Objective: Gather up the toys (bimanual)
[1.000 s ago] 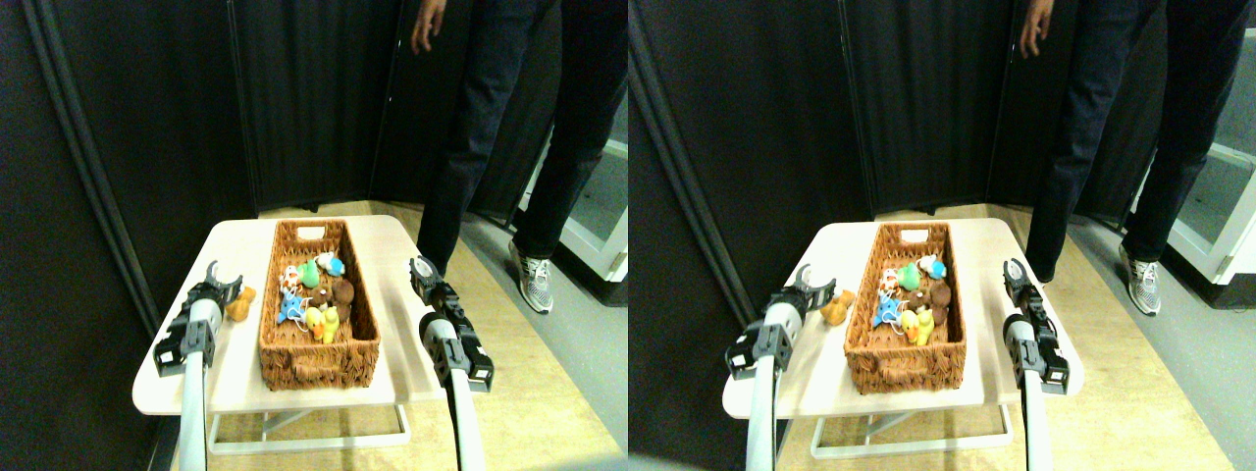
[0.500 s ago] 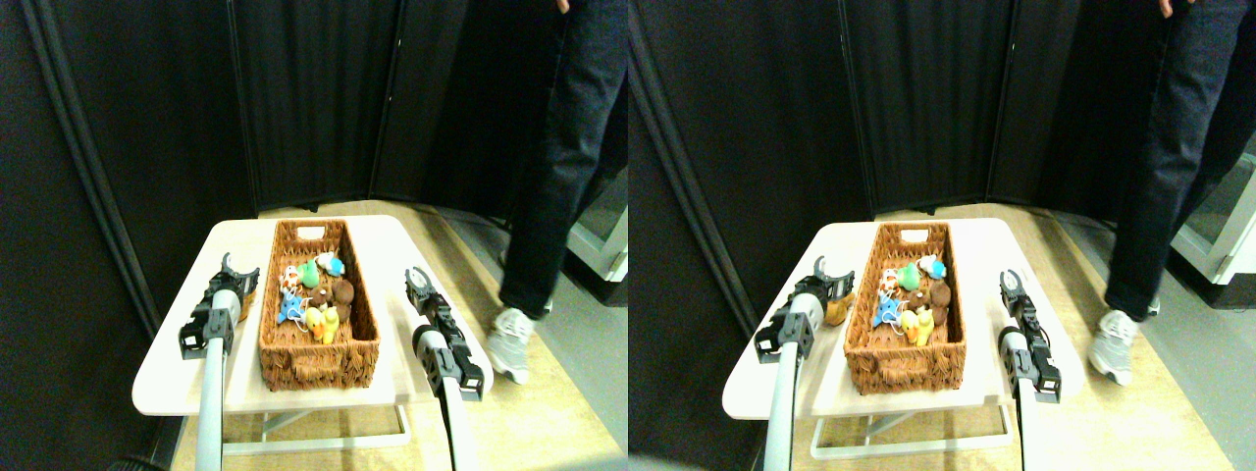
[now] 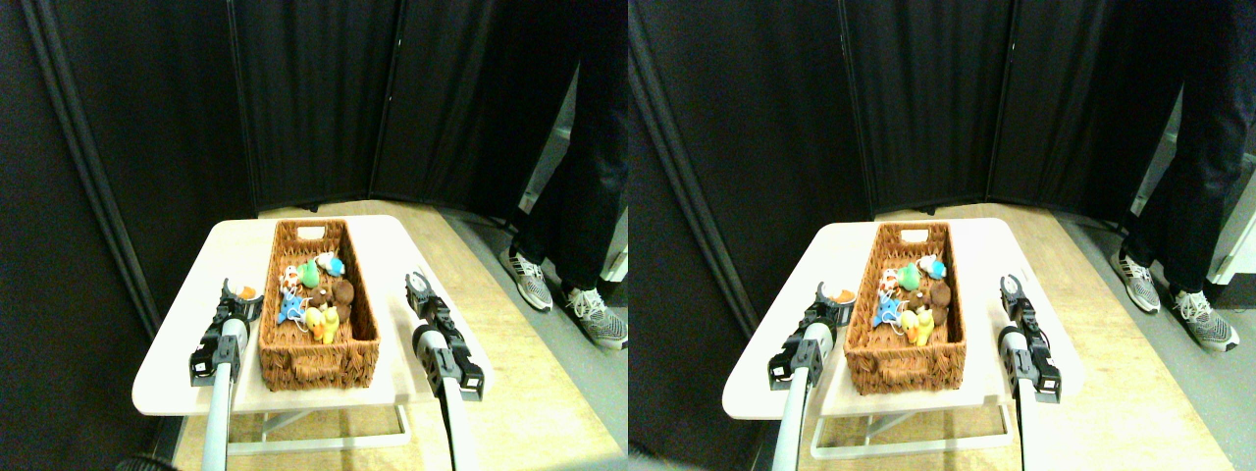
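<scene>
Several small plush toys lie inside the long wicker basket: a blue star, a green one, a white-teal one, brown ones and yellow ones. One orange toy sits on the table just left of the basket. My left gripper is open right at it, and its fingers partly hide the toy. Right of the basket, my right gripper hangs open and empty over the table.
The basket stands lengthwise on a small white table with rounded corners. Black curtains close off the back and left. A person's legs and sneakers are on the floor at the right.
My left gripper has slid in toward the basket and now covers part of the orange toy. The right gripper drew back slightly. The person moved farther to the right.
</scene>
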{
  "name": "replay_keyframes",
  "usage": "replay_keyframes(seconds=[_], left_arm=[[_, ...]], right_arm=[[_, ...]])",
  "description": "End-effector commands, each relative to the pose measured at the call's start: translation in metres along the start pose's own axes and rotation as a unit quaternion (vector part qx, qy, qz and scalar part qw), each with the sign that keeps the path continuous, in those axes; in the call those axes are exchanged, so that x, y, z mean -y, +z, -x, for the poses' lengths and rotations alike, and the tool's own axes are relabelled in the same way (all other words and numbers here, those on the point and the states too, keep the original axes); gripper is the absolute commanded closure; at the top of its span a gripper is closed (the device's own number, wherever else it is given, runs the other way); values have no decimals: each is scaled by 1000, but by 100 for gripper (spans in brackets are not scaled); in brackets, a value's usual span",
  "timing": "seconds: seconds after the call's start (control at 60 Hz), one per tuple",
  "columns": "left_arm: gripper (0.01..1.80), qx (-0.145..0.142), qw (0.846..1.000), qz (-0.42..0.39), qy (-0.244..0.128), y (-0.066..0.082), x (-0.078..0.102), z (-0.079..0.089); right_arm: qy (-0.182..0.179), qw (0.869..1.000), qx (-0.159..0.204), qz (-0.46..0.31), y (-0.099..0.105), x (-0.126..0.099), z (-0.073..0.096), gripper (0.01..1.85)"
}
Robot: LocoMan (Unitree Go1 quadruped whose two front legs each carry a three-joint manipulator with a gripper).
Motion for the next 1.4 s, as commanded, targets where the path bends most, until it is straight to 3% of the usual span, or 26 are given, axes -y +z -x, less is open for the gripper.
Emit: replay_keyframes(seconds=[0.017,0.217,0.533,0.7,0.75,0.833,0.883,1.017,1.233,1.333,1.4], left_arm=[[105,14,1000,-5,-16,4,3,-1],[120,22,1000,12,-16,2,-2,-7],[122,42,999,11,-7,8,-10,-14],[125,36,999,5,-7,9,-13,-17],[131,37,999,3,-9,8,-16,-19],[171,44,999,4,-16,6,-18,-23],[180,49,999,8,-18,5,-19,-23],[180,77,997,-15,-27,7,-13,-20],[180,67,997,-33,-24,22,-5,-15],[180,48,997,-41,-39,30,1,-11],[180,51,997,-46,-46,34,7,-7]], right_arm=[[25,1000,4,-4,1,-6,-4,185],[12,1000,12,0,3,-3,-4,185],[-3,999,26,-19,12,4,-5,185],[-5,999,25,-26,14,3,-5,185],[-3,999,27,-29,13,2,-5,185],[1,999,28,-24,12,3,-6,185],[0,999,28,-26,12,4,-6,185],[-1,999,29,-33,11,5,-7,185],[0,999,37,-25,10,4,-8,185],[1,999,30,-23,11,4,-9,185],[3,999,31,-22,11,3,-10,185]])
